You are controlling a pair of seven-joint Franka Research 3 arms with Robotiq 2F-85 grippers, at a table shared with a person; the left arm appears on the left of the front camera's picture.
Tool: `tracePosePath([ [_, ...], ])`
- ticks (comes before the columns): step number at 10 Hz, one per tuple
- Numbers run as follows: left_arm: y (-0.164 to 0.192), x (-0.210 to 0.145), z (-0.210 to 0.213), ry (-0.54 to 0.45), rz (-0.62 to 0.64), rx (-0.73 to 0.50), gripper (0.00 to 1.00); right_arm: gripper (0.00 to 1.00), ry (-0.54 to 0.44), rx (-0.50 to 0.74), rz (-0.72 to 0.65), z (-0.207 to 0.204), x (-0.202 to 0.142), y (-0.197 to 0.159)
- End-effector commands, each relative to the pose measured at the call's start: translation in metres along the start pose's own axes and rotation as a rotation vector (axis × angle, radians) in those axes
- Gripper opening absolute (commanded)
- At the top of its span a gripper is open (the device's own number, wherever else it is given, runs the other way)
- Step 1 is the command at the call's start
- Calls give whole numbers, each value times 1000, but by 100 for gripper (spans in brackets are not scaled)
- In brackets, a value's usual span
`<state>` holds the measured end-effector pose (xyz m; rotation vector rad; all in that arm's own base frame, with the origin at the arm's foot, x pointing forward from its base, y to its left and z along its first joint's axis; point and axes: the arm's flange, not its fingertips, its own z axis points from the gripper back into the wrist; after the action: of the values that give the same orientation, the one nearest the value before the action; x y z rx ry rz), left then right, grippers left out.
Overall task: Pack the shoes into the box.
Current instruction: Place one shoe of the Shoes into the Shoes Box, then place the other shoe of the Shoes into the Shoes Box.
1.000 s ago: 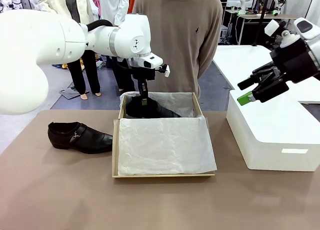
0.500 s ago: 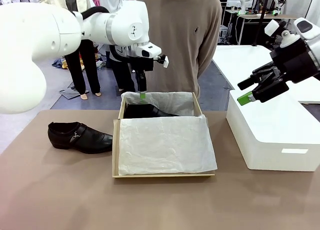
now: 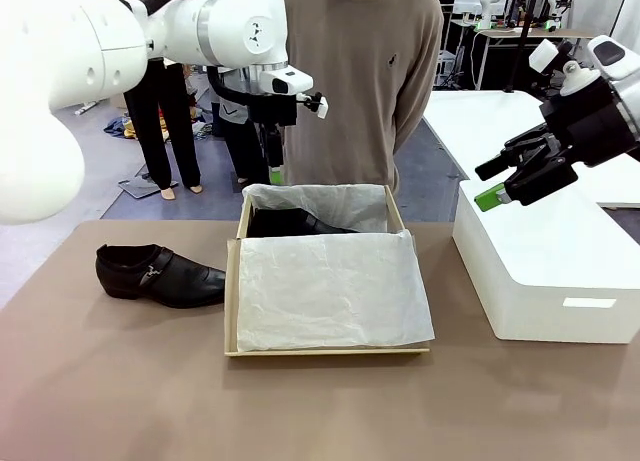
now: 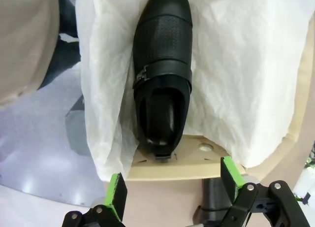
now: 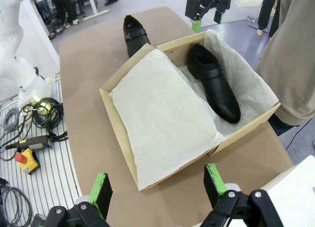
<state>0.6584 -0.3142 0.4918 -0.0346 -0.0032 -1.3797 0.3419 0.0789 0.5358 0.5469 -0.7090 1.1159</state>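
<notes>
One black glossy shoe (image 3: 295, 222) lies in the far half of the tan cardboard box (image 3: 232, 311), on white tissue paper (image 3: 330, 286) that covers the near half. In the left wrist view this shoe (image 4: 162, 74) lies free below, heel toward the box's end wall (image 4: 192, 163). My left gripper (image 3: 275, 171) hangs open above the box's far left corner, holding nothing. The other shoe (image 3: 160, 274) stands on the table left of the box. My right gripper (image 3: 490, 186) is open and high at the right, looking down on the box (image 5: 120, 148) and both shoes (image 5: 214, 81).
A large white plastic box (image 3: 545, 271) stands on the table at the right, under my right gripper. A person in a tan sweater (image 3: 360, 81) stands at the far edge just behind the cardboard box. Brown tabletop (image 3: 320, 411) lies bare in front.
My left gripper has opened, let go of the shoe in the box, and risen up out of the box. The right arm has not moved.
</notes>
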Motion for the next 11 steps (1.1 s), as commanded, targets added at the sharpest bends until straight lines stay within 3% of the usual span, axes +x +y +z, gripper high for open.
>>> tracePosePath([
  [1, -4, 8, -1, -4, -5, 27, 100, 100, -32, 11, 24, -2, 0, -2],
  [9, -3, 10, -2, -11, -14, 14, 100, 100, -32, 11, 24, -2, 0, -2],
  [11, -40, -26, 15, -32, -18, 53, 100, 100, -32, 11, 24, -2, 0, -2],
])
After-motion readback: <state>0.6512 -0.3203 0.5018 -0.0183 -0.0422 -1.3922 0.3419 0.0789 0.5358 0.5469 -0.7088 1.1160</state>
